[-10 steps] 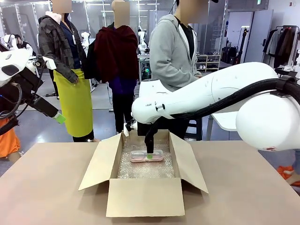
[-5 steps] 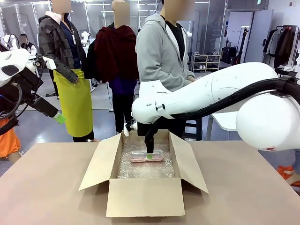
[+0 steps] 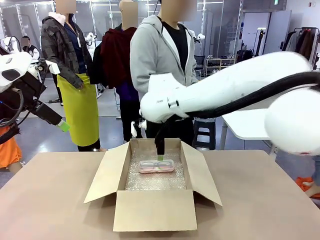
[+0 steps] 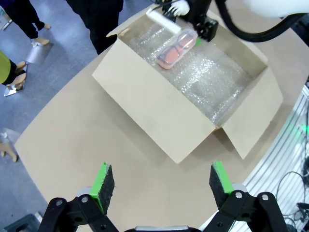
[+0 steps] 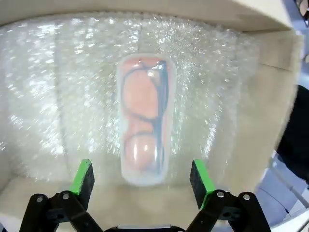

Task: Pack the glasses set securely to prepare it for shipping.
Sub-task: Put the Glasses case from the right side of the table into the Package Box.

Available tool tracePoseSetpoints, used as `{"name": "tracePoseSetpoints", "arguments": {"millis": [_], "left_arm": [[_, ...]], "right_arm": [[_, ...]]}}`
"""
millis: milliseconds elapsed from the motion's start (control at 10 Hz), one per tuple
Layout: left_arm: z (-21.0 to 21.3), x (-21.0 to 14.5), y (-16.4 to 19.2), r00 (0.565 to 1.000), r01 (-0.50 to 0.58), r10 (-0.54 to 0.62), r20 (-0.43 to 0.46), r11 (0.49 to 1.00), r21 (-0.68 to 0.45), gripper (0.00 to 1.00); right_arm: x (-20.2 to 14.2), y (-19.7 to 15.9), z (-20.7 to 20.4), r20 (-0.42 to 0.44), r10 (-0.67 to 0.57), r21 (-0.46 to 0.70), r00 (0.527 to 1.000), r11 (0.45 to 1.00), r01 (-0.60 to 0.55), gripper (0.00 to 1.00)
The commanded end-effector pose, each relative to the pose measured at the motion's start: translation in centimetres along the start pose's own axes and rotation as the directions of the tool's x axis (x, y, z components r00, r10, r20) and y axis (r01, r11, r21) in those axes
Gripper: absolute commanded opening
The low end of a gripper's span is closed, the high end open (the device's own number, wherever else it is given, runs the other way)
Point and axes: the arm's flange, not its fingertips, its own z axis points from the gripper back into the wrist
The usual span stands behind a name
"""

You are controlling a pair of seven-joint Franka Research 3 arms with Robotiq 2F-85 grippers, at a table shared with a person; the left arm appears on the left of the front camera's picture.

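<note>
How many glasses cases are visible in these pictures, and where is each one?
1. A pink glasses case lies flat on the bubble wrap inside the open cardboard box, toward its far end. Another case may be hidden or outside the pictures.

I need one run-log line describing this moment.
pink case: on bubble wrap in open box | right gripper: open, just above case | left gripper: open, empty, raised away from box

One pink glasses case (image 3: 156,166), one cardboard box (image 3: 155,210), one bubble-wrap lining (image 3: 155,182).
</note>
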Motion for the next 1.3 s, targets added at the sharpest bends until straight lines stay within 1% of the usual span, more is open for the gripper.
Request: {"name": "tracePoseSetpoints", "arguments": {"millis": [0, 100, 200, 300, 400, 500, 600, 700, 800, 900, 1000, 1100, 1200], "left_arm": [[0.3, 0.1, 0.1, 1.0, 0.008, -0.008, 0.007, 1.0, -0.004, 1.0], [0.3, 0.1, 0.1, 1.0, 0.008, -0.008, 0.007, 1.0, -0.004, 1.0], [0.3, 0.1, 0.1, 1.0, 0.008, -0.008, 0.007, 1.0, -0.004, 1.0], [0.3, 0.1, 0.1, 1.0, 0.008, -0.008, 0.007, 1.0, -0.004, 1.0], [0.3, 0.1, 0.1, 1.0, 0.008, -0.008, 0.007, 1.0, -0.004, 1.0], [0.3, 0.1, 0.1, 1.0, 0.008, -0.008, 0.007, 1.0, -0.004, 1.0], [0.3, 0.1, 0.1, 1.0, 0.008, -0.008, 0.007, 1.0, -0.004, 1.0], [0.3, 0.1, 0.1, 1.0, 0.008, -0.008, 0.007, 1.0, -0.004, 1.0], [0.3, 0.1, 0.1, 1.0, 0.008, -0.008, 0.007, 1.0, -0.004, 1.0], [0.3, 0.1, 0.1, 1.0, 0.008, -0.008, 0.007, 1.0, -0.004, 1.0], [0.3, 0.1, 0.1, 1.0, 0.008, -0.008, 0.007, 1.0, -0.004, 1.0], [0.3, 0.1, 0.1, 1.0, 0.008, -0.008, 0.007, 1.0, -0.004, 1.0], [0.3, 0.1, 0.1, 1.0, 0.008, -0.008, 0.007, 1.0, -0.004, 1.0]], "right_arm": [[-2.7, 4.3, 4.0, 0.012, -0.052, -0.022, 0.999, 0.998, 0.053, 1.0], [-3.2, 5.3, 5.1, 0.001, -0.067, -0.039, 0.998, 0.997, 0.067, 1.0], [-4.2, 6.2, 6.4, 0.013, -0.097, -0.055, 0.995, 0.994, 0.098, 1.0], [-5.8, 7.5, 8.0, 0.047, -0.14, -0.071, 0.989, 0.987, 0.143, 1.0], [-8.1, 9.4, 9.7, 0.077, -0.204, -0.099, 0.976, 0.972, 0.211, 1.0], [-10.6, 11.9, 11.1, 0.101, -0.28, -0.139, 0.955, 0.946, 0.292, 1.0], [-13.4, 15.3, 12.1, 0.167, -0.353, -0.156, 0.92, 0.912, 0.378, 1.0], [-15.8, 18.5, 12.4, 0.195, -0.434, -0.18, 0.879, 0.865, 0.468, 1.0], [-18.3, 21.6, 12.1, 0.2, -0.525, -0.187, 0.827, 0.808, 0.559, 1.0], [-21.0, 24.5, 11.7, 0.204, -0.618, -0.182, 0.759, 0.738, 0.649, 1.0], [-23.5, 27.1, 11.3, 0.277, -0.661, -0.153, 0.697, 0.686, 0.711, 1.0], [-25.8, 29.2, 10.8, 0.311, -0.709, -0.114, 0.633, 0.633, 0.765, 1.0], [-27.6, 30.4, 10.6, 0.361, -0.726, -0.066, 0.585, 0.606, 0.793, 1.0]]}}
